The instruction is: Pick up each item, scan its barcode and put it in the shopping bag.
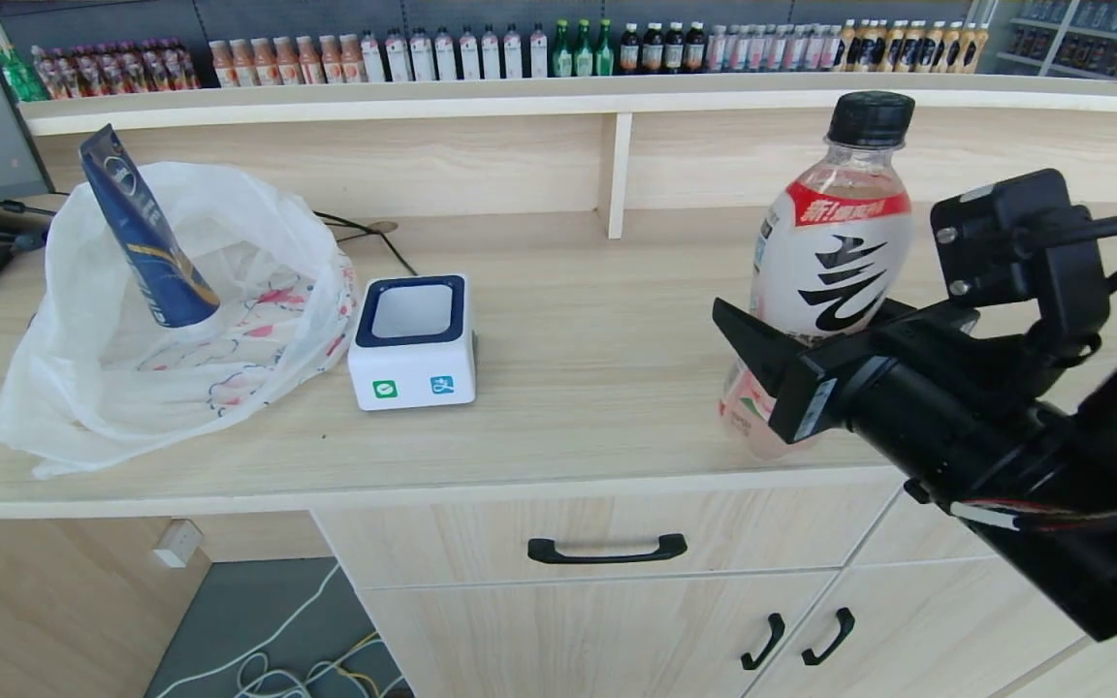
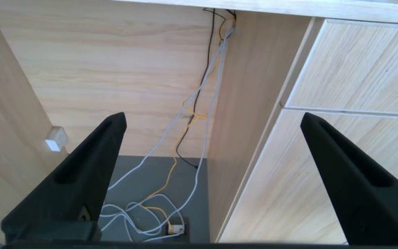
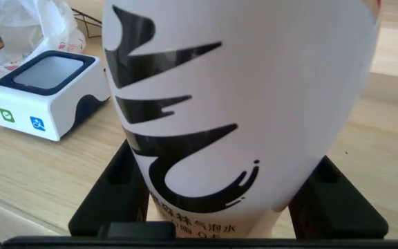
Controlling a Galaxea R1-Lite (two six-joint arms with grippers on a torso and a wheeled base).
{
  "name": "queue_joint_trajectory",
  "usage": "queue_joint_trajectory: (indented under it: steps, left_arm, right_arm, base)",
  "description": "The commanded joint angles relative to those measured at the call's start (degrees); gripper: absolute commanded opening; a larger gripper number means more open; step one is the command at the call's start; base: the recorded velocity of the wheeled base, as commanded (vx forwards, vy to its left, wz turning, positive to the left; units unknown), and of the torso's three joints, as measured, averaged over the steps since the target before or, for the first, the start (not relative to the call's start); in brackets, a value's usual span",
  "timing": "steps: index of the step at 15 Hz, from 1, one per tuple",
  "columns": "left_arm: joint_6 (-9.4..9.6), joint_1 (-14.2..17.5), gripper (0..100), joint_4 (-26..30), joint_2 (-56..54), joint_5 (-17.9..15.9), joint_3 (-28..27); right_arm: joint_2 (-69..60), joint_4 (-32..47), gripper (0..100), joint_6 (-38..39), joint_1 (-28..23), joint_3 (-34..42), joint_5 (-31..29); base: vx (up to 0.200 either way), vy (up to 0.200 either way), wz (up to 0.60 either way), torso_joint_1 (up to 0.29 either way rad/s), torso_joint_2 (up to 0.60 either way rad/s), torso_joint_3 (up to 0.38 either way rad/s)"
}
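**Item 1: bottle** [image 1: 835, 262]. Clear, black-capped, white-labelled w/ black strokes, pale pink drink. Pos.: right part of desk [image 1: 597, 330], near front edge, approx. upright w/ slight tilt. Whether base rests on desk cannot be told. Gripped low on body by R tool [image 1: 811, 364], clamped on either side.

**Item 2: scanner** [image 1: 413, 339]. White box, dark-framed window [image 1: 415, 310] faced up. Well apart from bottle, toward robot's left.

**Item 3: shopping bag** [image 1: 180, 320]. White plastic, mouth open, just beside scanner on its left. Blue tube [image 1: 146, 237] leant inside.

**Item 4: L tool** [image 2: 213, 181]. Fingers apart, nothing held. Hung below desk level, near cupboard [image 2: 351, 62] and cables [image 2: 185, 138].

**Step judged:** carry to scan. Barcode not seen, prob. on bottle's hidden side.

**Advised:**
- Bottle to be lifted clear and brought over window.
- Bottle to be tipped/rolled until code is faced down, then held steady.
- Grip to be kept firm, as smooth round body may slip.
- Bag to be avoided until scan is done.
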Motion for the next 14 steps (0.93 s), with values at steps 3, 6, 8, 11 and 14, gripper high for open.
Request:
queue_joint_trajectory:
  steps: [3,6,8,11,14]
  left_arm:
    - [-0.04,0.0,100,0.0,0.0,0.0,0.0]
    - [-0.04,0.0,100,0.0,0.0,0.0,0.0]
    - [-0.04,0.0,100,0.0,0.0,0.0,0.0]
    - [-0.04,0.0,100,0.0,0.0,0.0,0.0]
    - [-0.04,0.0,100,0.0,0.0,0.0,0.0]
  right_arm:
    - [-10.8,0.2,0,-0.7,0.0,7.1,0.4]
    - [-12.8,0.3,0,3.2,-0.6,10.1,3.8]
    - [-13.0,0.4,0,7.1,-4.8,11.2,9.1]
    - [-13.0,0.3,0,11.7,-11.8,12.6,21.9]
    - [-11.8,0.3,0,18.2,-20.2,12.1,40.4]
  base:
    - [0.0,0.0,0.0,0.0,0.0,0.0]
    - [0.0,0.0,0.0,0.0,0.0,0.0]
    - [0.0,0.0,0.0,0.0,0.0,0.0]
    - [0.0,0.0,0.0,0.0,0.0,0.0]
    - [0.0,0.0,0.0,0.0,0.0,0.0]
